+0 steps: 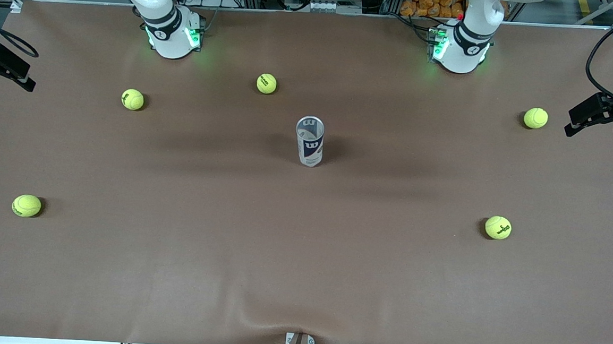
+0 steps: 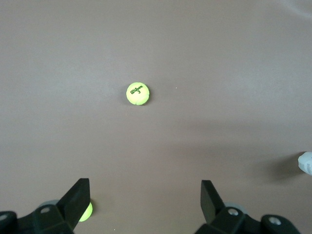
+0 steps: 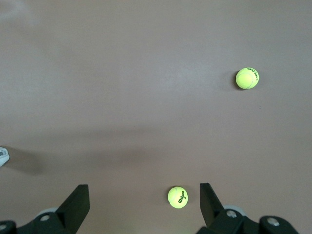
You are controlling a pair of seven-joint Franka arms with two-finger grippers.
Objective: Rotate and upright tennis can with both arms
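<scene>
At the middle of the desk (image 1: 173, 270) you are seeing the tennis can (image 1: 309, 141) standing upright, well apart from five tennis balls (image 1: 26, 205) lying scattered around it. Toward its own end of the desk, the right gripper (image 3: 144, 197) is hanging above the brown surface with its fingers (image 3: 78, 202) spread wide, gripping nothing. Toward the other end, the left gripper (image 2: 145, 195) is hovering likewise, fingers (image 2: 78, 200) wide apart and empty.

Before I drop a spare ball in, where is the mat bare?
Bare brown mat lies nearer the front camera than the upright tennis can, between the two nearest balls. Tightest is between the can and the ball by the bases. Both claws hang open over the mat.
</scene>
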